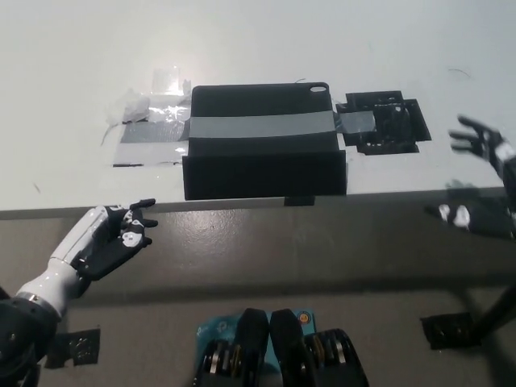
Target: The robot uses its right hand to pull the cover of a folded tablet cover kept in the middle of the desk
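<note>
A black folded tablet cover [262, 141] lies in the middle of the white desk [242, 40], near its front edge. A grey tape strip [258, 126] runs across its top, and its front flap [264, 175] hangs towards the desk edge. My black right hand [482, 141] hovers open at the far right edge of the view, well to the right of the cover and touching nothing. My white left hand [113, 234] rests open at the lower left, just below the desk's front edge and apart from the cover.
Clear and grey tape patches [153, 129] stick to the desk left of the cover. A black block with tape [380, 122] lies to its right. Below the desk edge [242, 205] is grey floor, with black tape pieces at the lower right [447, 329].
</note>
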You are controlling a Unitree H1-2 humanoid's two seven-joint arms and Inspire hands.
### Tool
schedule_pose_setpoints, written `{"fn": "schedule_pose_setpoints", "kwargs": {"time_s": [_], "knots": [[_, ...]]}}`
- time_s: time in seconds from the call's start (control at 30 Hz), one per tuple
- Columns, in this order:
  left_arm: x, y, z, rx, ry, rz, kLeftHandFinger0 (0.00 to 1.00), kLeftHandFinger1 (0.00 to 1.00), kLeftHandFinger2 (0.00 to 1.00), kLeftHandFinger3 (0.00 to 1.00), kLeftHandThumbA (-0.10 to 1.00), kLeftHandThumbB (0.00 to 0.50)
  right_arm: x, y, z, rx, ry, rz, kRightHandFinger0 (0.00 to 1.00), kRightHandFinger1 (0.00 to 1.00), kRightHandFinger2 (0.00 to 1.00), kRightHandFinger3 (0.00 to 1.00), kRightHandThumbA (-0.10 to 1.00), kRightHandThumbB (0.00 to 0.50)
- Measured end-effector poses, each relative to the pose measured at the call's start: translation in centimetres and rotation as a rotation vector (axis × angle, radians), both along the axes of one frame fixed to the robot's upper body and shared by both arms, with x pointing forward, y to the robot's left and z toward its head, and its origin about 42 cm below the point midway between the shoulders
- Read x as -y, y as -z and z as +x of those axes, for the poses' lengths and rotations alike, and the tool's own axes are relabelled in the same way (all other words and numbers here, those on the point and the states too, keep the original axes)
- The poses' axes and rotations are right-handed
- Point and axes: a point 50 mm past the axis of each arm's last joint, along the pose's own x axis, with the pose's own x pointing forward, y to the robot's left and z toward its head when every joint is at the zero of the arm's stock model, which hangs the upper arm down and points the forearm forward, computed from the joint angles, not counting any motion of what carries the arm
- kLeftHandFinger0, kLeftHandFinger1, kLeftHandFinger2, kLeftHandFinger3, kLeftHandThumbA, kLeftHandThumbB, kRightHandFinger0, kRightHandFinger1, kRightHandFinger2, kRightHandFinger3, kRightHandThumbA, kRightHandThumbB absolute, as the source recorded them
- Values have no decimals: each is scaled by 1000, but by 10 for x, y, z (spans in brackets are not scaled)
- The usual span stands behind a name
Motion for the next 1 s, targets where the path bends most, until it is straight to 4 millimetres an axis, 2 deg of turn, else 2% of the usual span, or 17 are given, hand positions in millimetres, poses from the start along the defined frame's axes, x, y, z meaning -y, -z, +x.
{"fn": "schedule_pose_setpoints", "kwargs": {"time_s": [0.03, 0.07, 0.13, 0.27, 0.33, 0.37, 0.5, 0.53, 0.57, 0.7, 0.73, 0.77, 0.8, 0.83, 0.87, 0.9, 1.0], "knots": [[1, 1, 0, -3, 3, 0, 702, 781, 888, 1000, 952, 39, -9, -14, 6, 34, -22, -1, 900, 798, 821, 1000, 1000, 177], [2, 1, 0, -4, 5, 0, 704, 777, 882, 1000, 960, 42, -16, -25, 11, 59, -36, -2, 771, 734, 810, 1000, 988, 158], [3, 2, -1, -7, 9, 1, 697, 771, 882, 1000, 965, 25, -32, -47, 20, 108, -67, -5, 1000, 899, 804, 1000, 970, 158], [4, 4, -1, -14, 11, 0, 696, 775, 882, 1000, 963, 17, -67, -92, 40, 188, -140, 6, 1000, 862, 815, 1000, 1000, 193], [4, 5, -2, -19, 10, -1, 705, 788, 899, 1000, 968, 17, -87, -110, 52, 209, -178, 11, 1000, 837, 803, 994, 987, 152], [4, 6, -3, -21, 10, -1, 705, 788, 902, 1000, 970, 23, -95, -114, 56, 208, -194, 11, 1000, 835, 771, 957, 916, 95], [5, 7, -3, -25, 11, -1, 705, 783, 886, 1000, 981, 0, -149, -131, 80, 183, -281, -15, 971, 771, 734, 951, 822, 31], [5, 7, -3, -25, 12, -1, 704, 784, 887, 1000, 981, 8, -158, -131, 84, 170, -292, -23, 997, 791, 735, 959, 853, 48], [5, 7, -3, -26, 12, -1, 709, 788, 889, 1000, 981, 17, -169, -128, 90, 148, -305, -40, 907, 761, 743, 954, 1000, 139], [5, 8, -4, -27, 12, 0, 731, 806, 912, 1000, 986, 1, -193, -102, 120, 33, -300, -145, 572, 551, 656, 822, 977, 183], [5, 8, -4, -28, 12, 0, 728, 803, 911, 1000, 974, 0, -195, -96, 126, 10, -294, -165, 752, 720, 769, 962, 1000, 232], [5, 8, -4, -28, 12, -1, 726, 803, 910, 1000, 970, 0, -198, -88, 134, -20, -285, -198, 784, 730, 775, 976, 1000, 229], [5, 8, -4, -28, 12, -2, 731, 809, 920, 1000, 971, 0, -200, -81, 142, -53, -274, -241, 893, 874, 931, 1000, 1000, 270], [6, 8, -4, -28, 12, -3, 735, 809, 921, 1000, 970, 0, -201, -76, 149, -83, -264, -286, 919, 908, 964, 1000, 1000, 271], [6, 8, -4, -28, 12, -4, 730, 804, 915, 1000, 971, 0, -201, -73, 154, -102, -263, -318, 975, 1000, 1000, 1000, 1000, 331], [6, 8, -4, -28, 12, -4, 733, 805, 916, 1000, 970, 0, -202, -72, 159, -123, -260, -362, 1000, 1000, 1000, 1000, 1000, 424], [6, 8, -4, -29, 12, -5, 741, 809, 919, 1000, 972, 2, -205, -74, 169, -156, -258, -551, 1000, 1000, 1000, 1000, 1000, 500]]}}
